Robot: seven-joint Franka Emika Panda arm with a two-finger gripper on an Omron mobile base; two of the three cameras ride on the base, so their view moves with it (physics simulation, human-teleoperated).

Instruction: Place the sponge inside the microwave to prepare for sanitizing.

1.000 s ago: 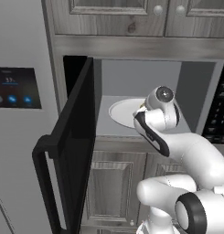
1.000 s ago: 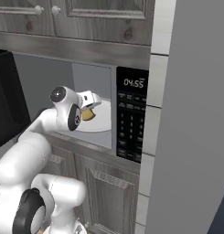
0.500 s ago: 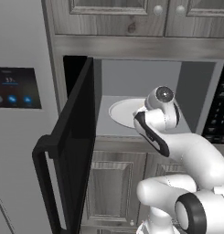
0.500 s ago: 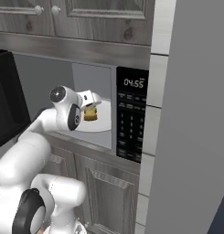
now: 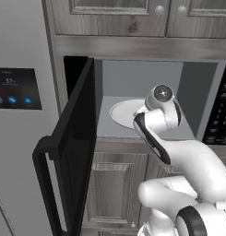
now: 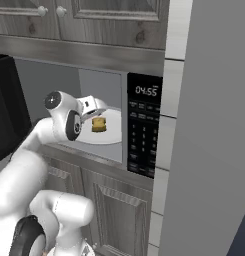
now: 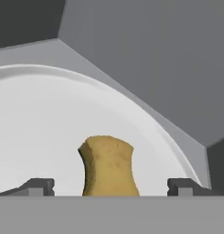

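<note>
1. Far left, one grey fridge (image 5: 22,152) with one blue-lit panel (image 5: 17,88).
2. Next, the one microwave (image 5: 146,99) with its single door (image 5: 75,143) swung open toward me; one black bar handle (image 5: 45,184) runs down the door's edge.
3. Inside the grey cavity lies one white turntable (image 5: 121,113), part of it hidden behind my arm.
4. My one arm (image 5: 179,156) reaches into the cavity from below.
5. My gripper (image 7: 111,185) is released: two dark fingertips (image 7: 38,186) stand wide apart, one on each side of the sponge, neither touching it.
6. One sponge (image 7: 108,167), a small yellow chunk, stands on the turntable (image 7: 45,123) between my fingertips. From the right base camera the sponge (image 6: 98,124) sits on the plate just beside my hand (image 6: 89,107).
7. Right of the cavity, one keypad (image 6: 142,142) with one clock display (image 6: 145,91).
8. Above, two wooden cabinet doors (image 5: 114,16), each with one round knob; more wooden fronts below the microwave.
</note>
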